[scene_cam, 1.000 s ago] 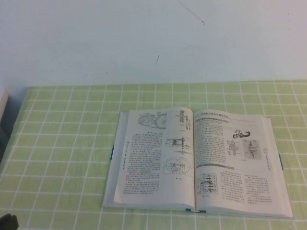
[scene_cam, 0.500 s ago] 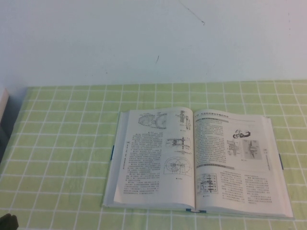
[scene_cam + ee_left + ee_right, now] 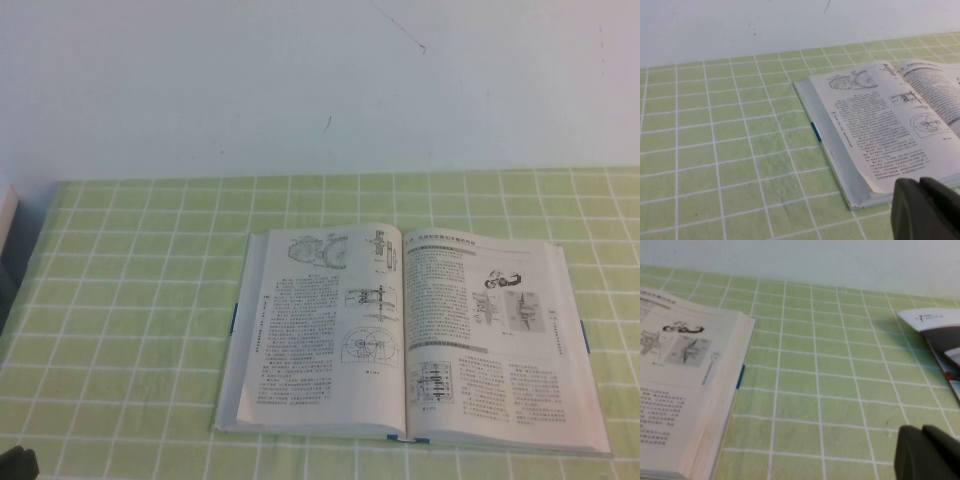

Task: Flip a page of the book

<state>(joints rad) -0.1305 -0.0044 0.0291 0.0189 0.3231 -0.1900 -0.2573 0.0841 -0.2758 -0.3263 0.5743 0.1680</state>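
Observation:
The book [image 3: 410, 335] lies open and flat on the green checked tablecloth, a thin blue cover edge showing at its sides. Its left-hand page [image 3: 330, 320] carries text and boxed wheel drawings and lies flat. The right-hand page also lies flat. The book also shows in the left wrist view [image 3: 880, 125] and the right wrist view [image 3: 685, 375]. My left gripper [image 3: 919, 182] is shut and empty, near the book's front left corner; a dark bit of it shows in the high view [image 3: 15, 465]. My right gripper [image 3: 921, 429] is shut and empty, over the cloth to the right of the book.
A glossy booklet [image 3: 940, 335] lies on the cloth beyond the right gripper. A pale object [image 3: 5, 230] stands at the table's left edge. A white wall rises behind the table.

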